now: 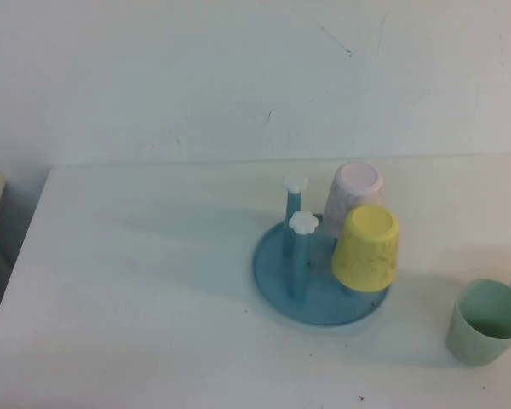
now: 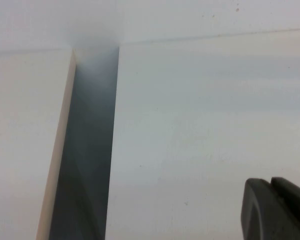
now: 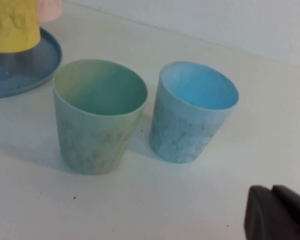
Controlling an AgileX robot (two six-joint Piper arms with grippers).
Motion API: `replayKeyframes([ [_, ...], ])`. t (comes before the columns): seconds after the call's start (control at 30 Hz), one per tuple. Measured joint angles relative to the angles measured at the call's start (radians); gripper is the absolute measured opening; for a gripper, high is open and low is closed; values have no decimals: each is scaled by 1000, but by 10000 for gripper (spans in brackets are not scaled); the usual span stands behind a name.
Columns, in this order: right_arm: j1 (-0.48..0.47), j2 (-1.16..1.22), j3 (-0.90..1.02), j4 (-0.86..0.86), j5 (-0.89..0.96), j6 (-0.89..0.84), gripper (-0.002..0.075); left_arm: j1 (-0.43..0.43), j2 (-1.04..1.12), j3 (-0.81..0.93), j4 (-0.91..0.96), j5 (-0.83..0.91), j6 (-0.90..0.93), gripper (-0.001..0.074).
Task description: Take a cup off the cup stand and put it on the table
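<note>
Both pincers are shut and hold nothing: our right gripper shows only as dark closed fingertips low over the table, near the upright green cup and blue cup; our left gripper hangs closed by the table's left edge, well apart from the work. We judge nothing of the task done yet. Beyond those two matte, speckled tumblers, the yellow cup sits upside down on a peg of the cup stand, a glossy round blue dish with flower-capped pegs. Farthest back, the pink cup is inverted too. We must yet lift the yellow one and set it down.
</note>
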Motion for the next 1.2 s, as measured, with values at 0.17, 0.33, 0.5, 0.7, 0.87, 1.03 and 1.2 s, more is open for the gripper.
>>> replayKeyframes([
  [0.17,0,0,0,4,0,0,-1,0,0,0,0,0,0,-3],
  [0.33,0,0,0,46,0,0,-1,0,0,0,0,0,0,-3],
  [0.5,0,0,0,76,0,0,-1,0,0,0,0,0,0,-3],
  [0.7,0,0,0,85,0,0,-1,0,0,0,0,0,0,-3],
  [0.87,0,0,0,87,0,0,-1,0,0,0,0,0,0,-3],
  [1.03,0,0,0,87,0,-4,-1,0,0,0,0,0,0,-3],
  [1.2,0,0,0,87,-3,-5,-1,0,0,0,0,0,0,-3],
])
